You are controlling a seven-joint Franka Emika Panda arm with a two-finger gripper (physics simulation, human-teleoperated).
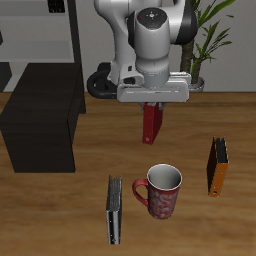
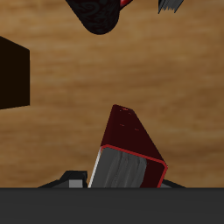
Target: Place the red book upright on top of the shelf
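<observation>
My gripper (image 1: 152,103) is shut on the red book (image 1: 151,124), a slim dark-red hardcover that hangs upright from the fingers above the wooden table. In the wrist view the red book (image 2: 129,150) shows its dark-red cover and pale page edges close up between the fingers. The shelf (image 1: 42,118), a low matte-black cabinet with a flat top, stands beside the gripper at about the same depth, apart from the book; no part of the shelf (image 2: 12,73) shows in the wrist view.
A red patterned mug (image 1: 161,192) stands in front of the held book. A thin dark grey book (image 1: 114,211) stands beside the mug. An orange book with a dark side (image 1: 217,165) stands farther off. A potted plant (image 1: 208,35) and grey shelving (image 1: 45,30) are behind.
</observation>
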